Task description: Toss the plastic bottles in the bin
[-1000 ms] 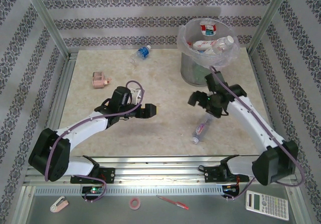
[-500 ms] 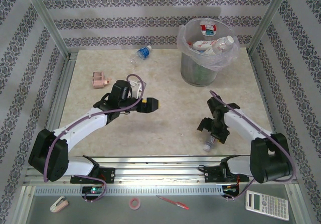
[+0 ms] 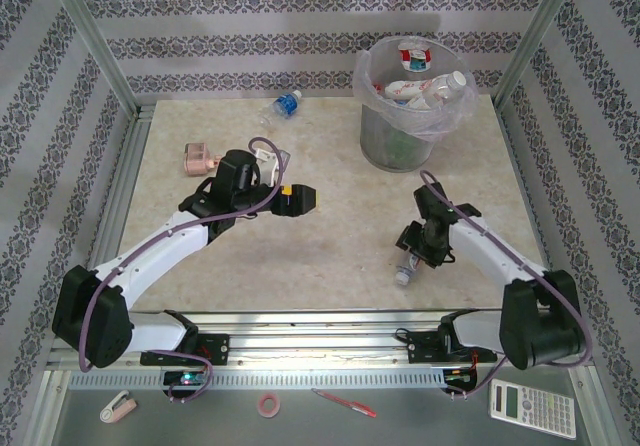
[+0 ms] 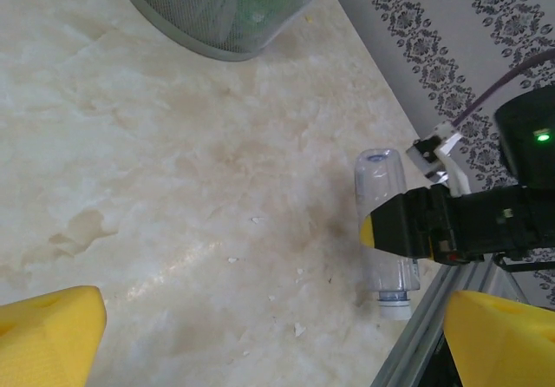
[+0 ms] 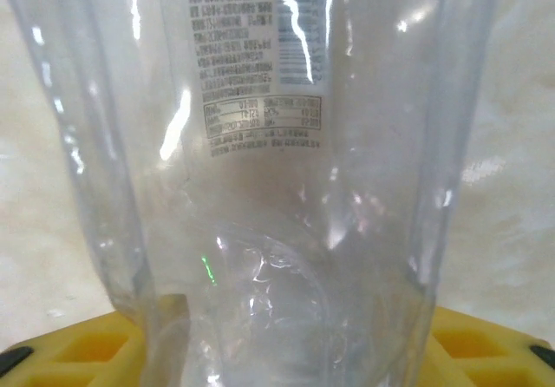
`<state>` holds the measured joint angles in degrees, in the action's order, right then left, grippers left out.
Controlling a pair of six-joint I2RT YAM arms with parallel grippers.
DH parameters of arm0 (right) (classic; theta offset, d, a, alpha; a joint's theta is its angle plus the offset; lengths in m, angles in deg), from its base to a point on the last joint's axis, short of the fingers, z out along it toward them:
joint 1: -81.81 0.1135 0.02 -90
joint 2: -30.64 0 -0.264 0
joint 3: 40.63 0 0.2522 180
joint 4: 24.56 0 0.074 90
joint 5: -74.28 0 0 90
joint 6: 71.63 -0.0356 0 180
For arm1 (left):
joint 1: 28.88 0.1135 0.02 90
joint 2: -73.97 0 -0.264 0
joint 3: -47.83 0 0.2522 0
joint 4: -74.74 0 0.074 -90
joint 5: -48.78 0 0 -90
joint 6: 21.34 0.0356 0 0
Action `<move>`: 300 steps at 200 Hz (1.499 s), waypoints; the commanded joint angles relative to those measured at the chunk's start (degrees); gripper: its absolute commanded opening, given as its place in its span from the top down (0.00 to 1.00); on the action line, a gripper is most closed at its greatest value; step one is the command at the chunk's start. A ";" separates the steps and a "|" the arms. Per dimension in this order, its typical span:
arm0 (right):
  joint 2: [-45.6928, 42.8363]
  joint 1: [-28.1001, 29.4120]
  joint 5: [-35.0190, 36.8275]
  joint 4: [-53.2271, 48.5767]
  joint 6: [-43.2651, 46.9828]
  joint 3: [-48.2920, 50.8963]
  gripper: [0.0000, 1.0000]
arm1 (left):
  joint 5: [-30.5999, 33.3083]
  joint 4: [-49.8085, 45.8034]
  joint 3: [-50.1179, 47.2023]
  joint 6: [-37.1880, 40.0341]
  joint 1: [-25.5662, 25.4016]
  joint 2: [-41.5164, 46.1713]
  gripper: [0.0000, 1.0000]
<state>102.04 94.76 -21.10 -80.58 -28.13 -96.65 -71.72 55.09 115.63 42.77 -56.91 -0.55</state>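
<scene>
My right hand (image 3: pixel 415 256) straddles the lying clear bottle (image 5: pixel 277 144) to carry it to the bin (image 3: pixel 398 138); whether it already pinches, I cannot tell. My left hand (image 3: pixel 300 199) hangs wide and empty

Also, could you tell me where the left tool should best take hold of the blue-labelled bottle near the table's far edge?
I'd grip the blue-labelled bottle across its labelled middle, coming down from above. It lies on its side on the table, so the left tool, open, should straddle its narrow width, square to its long axis.
</scene>
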 commanded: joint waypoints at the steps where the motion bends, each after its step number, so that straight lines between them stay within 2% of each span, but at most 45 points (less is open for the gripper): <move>1: -4.43 -0.06 -0.30 -3.31 0.38 -3.40 0.47 | 1.48 -2.30 2.38 1.66 0.50 -0.46 0.00; 25: -10.21 -1.28 -0.45 -6.31 -1.03 -5.03 0.49 | 1.93 -2.61 3.80 1.89 0.86 -1.46 0.00; 62: -16.11 -7.39 -2.27 -11.66 -1.39 -8.77 0.52 | 1.92 -2.83 6.13 1.84 1.16 -3.26 0.00; 100: -15.84 -12.24 -4.04 -16.25 1.01 -11.74 0.52 | 2.36 -2.68 8.00 1.81 1.24 -4.75 0.00; 144: -16.15 -14.85 -5.22 -16.79 1.60 -11.73 0.53 | 3.30 -2.54 8.60 1.80 1.39 -4.66 0.00; 184: -15.32 -16.37 -7.16 -15.26 1.77 -15.39 0.54 | 4.40 -3.09 8.18 1.77 1.48 -4.39 0.00; 207: -11.11 -16.55 -10.09 -11.69 1.60 -21.37 0.55 | 5.08 -3.66 8.27 1.78 1.53 -4.41 0.00; 228: -3.45 -16.29 -13.26 -8.06 0.57 -32.59 0.55 | 5.60 -4.42 8.69 2.16 1.80 -4.15 0.00; 239: 1.94 -16.12 -14.39 -6.85 0.05 -41.92 0.55 | 6.14 -4.98 8.66 2.30 1.92 -3.74 0.00; 258: 14.41 -15.13 -16.79 -6.81 -0.66 -65.39 0.53 | 6.69 -5.59 8.37 2.38 2.31 -2.98 0.00; 280: 31.39 -13.97 -18.03 -12.88 0.65 -94.95 0.28 | 7.45 -6.53 7.51 1.81 2.71 -2.32 0.00; 300: 41.76 -14.86 -19.10 -18.89 1.04 -110.16 0.18 | 8.27 -7.62 6.38 0.76 3.51 -1.39 0.00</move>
<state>133.80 79.90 -36.99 -90.59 -27.85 -192.39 -65.14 50.37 122.58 43.58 -54.66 -4.62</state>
